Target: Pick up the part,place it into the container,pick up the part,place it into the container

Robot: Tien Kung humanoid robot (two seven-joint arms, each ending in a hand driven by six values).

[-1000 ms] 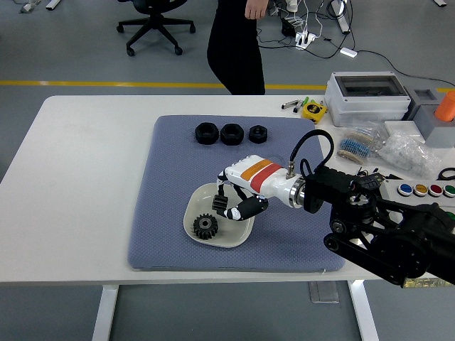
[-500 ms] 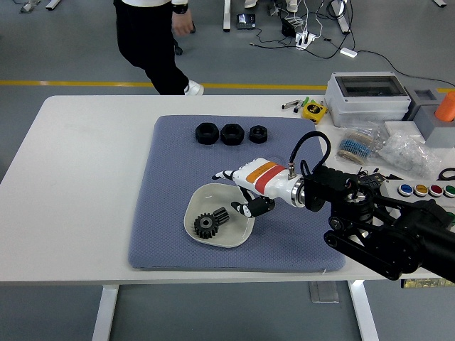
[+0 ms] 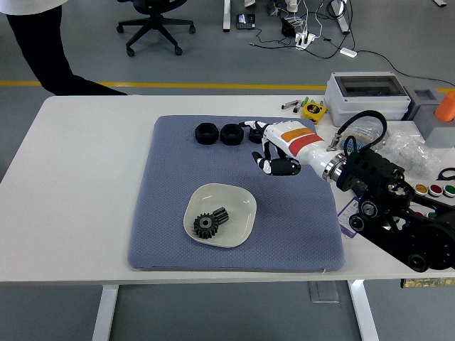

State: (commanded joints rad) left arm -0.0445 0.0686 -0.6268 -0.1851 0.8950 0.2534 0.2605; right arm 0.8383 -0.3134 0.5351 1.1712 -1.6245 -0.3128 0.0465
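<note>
A black gear [image 3: 209, 223] lies in the shallow white bowl [image 3: 242, 201] on the blue-grey mat [image 3: 170, 185]. Two black nuts [image 3: 206, 133] [image 3: 232, 133] sit in a row at the mat's far edge. A third black nut [image 3: 254, 132] next to them is mostly covered by the fingers of my right hand [image 3: 264, 148]. That white and orange hand hovers over it with fingers spread and thumb [image 3: 282, 168] below, holding nothing that I can see. My left arm is out of view.
A grey box [image 3: 368, 97], a yellow tape measure [image 3: 312, 110], bags of small parts [image 3: 405, 150] and a button panel [image 3: 435, 190] crowd the table's right side. A person's dark leg [image 3: 41, 50] stands at the far left corner.
My right hand let go of a part in the bowl, then moved up and right to the row of nuts. The person walked from the far middle to the far left.
</note>
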